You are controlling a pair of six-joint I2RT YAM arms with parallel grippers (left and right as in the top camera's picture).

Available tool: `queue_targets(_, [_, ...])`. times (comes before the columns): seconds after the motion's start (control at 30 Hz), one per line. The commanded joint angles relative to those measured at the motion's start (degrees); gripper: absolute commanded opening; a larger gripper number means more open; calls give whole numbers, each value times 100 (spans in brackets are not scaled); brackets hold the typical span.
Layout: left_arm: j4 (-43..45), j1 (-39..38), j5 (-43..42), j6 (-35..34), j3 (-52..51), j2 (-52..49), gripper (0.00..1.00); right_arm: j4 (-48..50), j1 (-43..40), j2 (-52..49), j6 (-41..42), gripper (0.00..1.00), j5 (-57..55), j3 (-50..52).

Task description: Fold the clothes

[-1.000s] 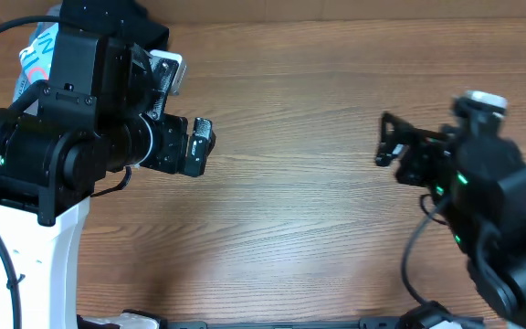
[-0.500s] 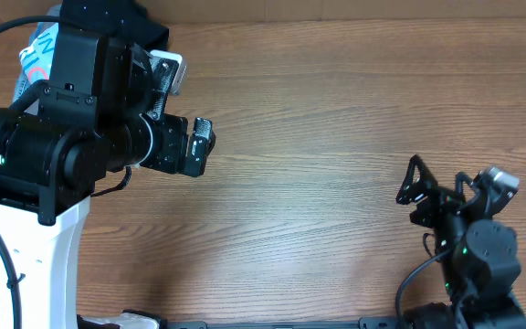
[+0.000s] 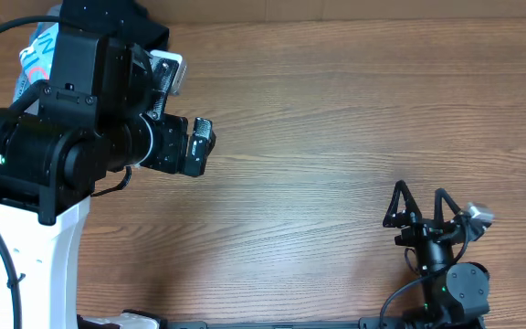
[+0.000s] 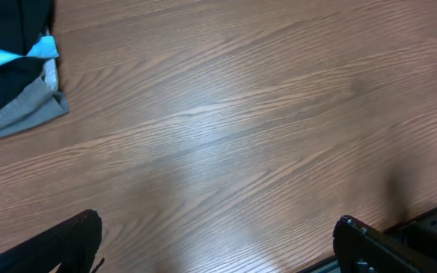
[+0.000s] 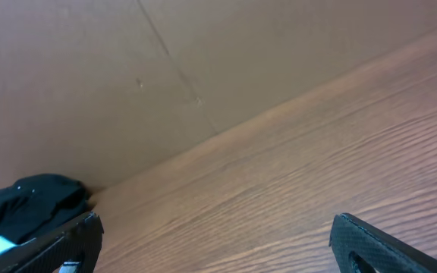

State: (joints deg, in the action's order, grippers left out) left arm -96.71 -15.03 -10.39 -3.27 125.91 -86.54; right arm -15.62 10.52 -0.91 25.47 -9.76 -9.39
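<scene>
The clothes (image 4: 4, 19) are a dark black bundle in a pile at the top left of the left wrist view, with light blue and grey fabric beside them. In the right wrist view the clothes (image 5: 35, 200) lie far off at the table's back edge. In the overhead view the left arm hides them. My left gripper (image 4: 218, 250) is open over bare wood, well right of the pile. Seen from overhead, the left gripper (image 3: 194, 146) hangs at the left. My right gripper (image 3: 418, 206) is open near the front right edge, and in its own view the right gripper (image 5: 218, 246) holds nothing.
A light blue printed shirt (image 3: 38, 47) peeks out behind the left arm. In the pile lie the blue shirt (image 4: 2, 58) and a grey garment (image 4: 23, 115). A brown wall (image 5: 127, 68) rises behind the wooden table (image 3: 318, 119).
The right arm has pulled back from the right middle of the table to the front right edge, its gripper still open. The left arm has not moved.
</scene>
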Motion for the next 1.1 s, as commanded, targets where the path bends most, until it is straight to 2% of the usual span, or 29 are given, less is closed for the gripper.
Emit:
queue_targets(0.0, [-9, -37, 50, -103, -13, -35, 100, 155, -15, 74, 2, 100, 238, 275])
queue_targets(0.2, [-9, -37, 50, -103, -13, -35, 100, 479, -15, 74, -2, 100, 369, 608])
queue_targets(1.07, [-9, -35, 50, -103, -13, -35, 100, 483, -15, 74, -4, 100, 367, 610])
